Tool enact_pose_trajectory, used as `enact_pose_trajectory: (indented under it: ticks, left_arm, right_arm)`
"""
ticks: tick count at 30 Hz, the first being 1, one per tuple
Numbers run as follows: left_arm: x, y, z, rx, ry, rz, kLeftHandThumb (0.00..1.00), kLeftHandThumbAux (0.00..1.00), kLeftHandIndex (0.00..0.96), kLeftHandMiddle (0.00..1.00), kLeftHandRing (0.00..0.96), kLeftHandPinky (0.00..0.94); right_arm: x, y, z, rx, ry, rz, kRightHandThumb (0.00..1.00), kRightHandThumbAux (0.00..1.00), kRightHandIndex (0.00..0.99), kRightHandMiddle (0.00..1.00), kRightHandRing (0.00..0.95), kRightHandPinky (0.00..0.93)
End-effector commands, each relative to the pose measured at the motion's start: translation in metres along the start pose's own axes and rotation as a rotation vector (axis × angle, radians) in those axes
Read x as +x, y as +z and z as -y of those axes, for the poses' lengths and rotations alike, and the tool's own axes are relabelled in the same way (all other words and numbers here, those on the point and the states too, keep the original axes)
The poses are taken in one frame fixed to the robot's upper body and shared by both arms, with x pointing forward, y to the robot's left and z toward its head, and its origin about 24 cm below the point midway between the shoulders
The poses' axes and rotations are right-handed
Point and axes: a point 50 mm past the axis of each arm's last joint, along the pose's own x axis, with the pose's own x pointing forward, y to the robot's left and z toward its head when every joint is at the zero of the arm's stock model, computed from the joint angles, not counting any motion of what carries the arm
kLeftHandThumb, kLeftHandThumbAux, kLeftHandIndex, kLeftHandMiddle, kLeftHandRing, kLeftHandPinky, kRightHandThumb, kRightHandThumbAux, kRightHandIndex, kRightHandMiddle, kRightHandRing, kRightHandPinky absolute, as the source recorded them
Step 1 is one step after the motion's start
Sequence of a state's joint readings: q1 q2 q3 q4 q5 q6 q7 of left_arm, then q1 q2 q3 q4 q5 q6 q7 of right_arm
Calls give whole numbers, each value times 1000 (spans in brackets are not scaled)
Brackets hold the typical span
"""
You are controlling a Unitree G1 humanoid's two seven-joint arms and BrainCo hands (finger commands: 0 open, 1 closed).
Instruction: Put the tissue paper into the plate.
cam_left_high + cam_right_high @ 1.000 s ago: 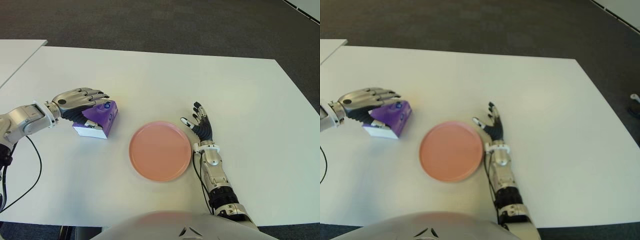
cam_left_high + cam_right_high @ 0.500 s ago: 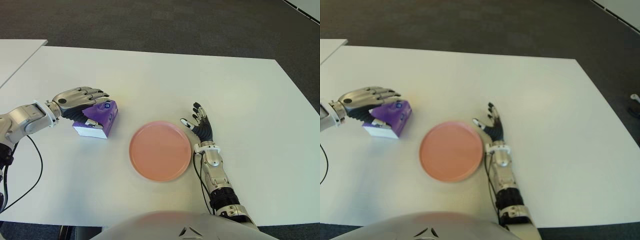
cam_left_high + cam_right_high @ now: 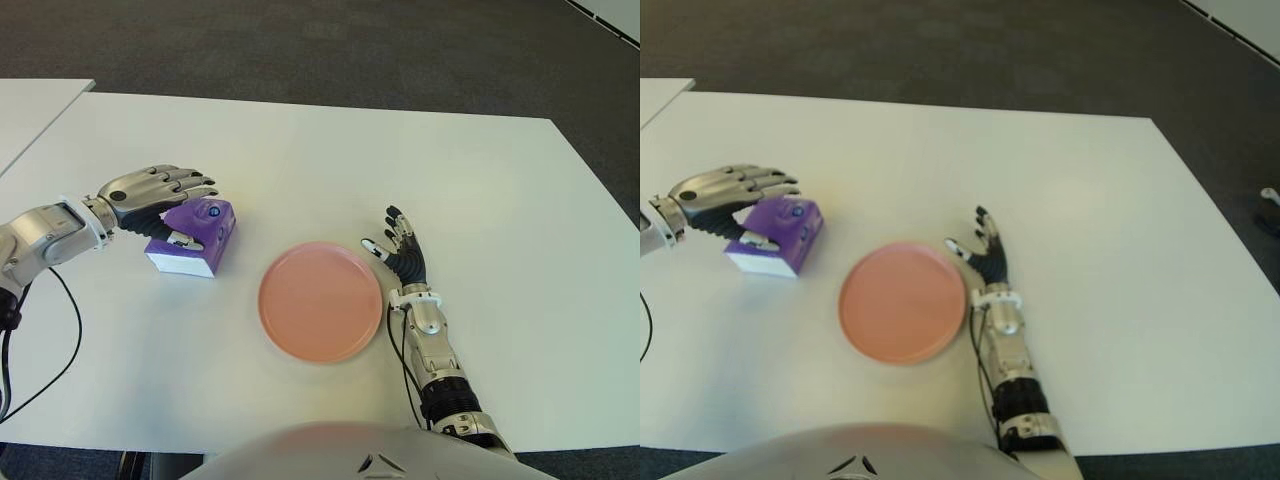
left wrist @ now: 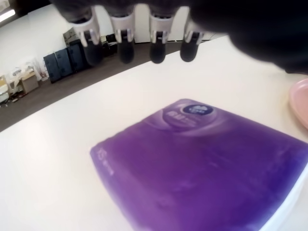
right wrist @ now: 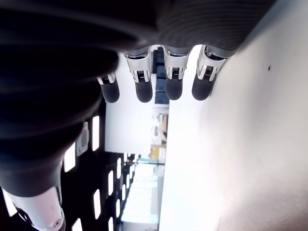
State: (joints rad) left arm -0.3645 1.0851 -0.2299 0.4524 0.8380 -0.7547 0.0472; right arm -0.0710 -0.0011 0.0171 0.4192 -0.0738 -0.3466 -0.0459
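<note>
A purple tissue pack (image 3: 196,232) lies on the white table (image 3: 420,160), left of the pink plate (image 3: 320,300). My left hand (image 3: 180,194) hovers over the pack's left part with its fingers spread and its thumb low beside the pack. In the left wrist view the fingertips (image 4: 126,50) stand clear above the tissue pack (image 4: 202,163), gripping nothing. The plate holds nothing. My right hand (image 3: 400,250) shows just right of the plate, fingers spread and relaxed, holding nothing.
A second white table (image 3: 30,100) adjoins at the far left. Dark carpet (image 3: 350,50) lies beyond the table's far edge. A black cable (image 3: 70,340) hangs from my left arm over the table's left front part.
My left hand has lifted slightly and still hovers over the tissue pack, so more of the pack shows. The pack, the plate and my right hand have stayed in place.
</note>
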Motion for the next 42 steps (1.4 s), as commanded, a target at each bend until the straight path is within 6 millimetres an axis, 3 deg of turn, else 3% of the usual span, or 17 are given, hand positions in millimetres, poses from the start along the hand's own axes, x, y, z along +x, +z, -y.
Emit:
enact_pose_trajectory:
  ticks: [1,23,42]
  left_arm:
    - [-7,1,7,-14,-54,5,300,130,0,0,0,0]
    - [-25,-2,13,-14,-131,-26,293,135,0,0,0,0]
    - [-27,6,24,-10,-135,1,262,144,0,0,0,0]
  right_arm:
    - [-15,-25,4,6,-14,-143,145,724,0,26,33,72]
    - [-17,-24,2,-4,-3,-151,131,719,5,26,34,71]
    - [-17,-24,2,-16,-4,-155,125,713,8,26,32,66]
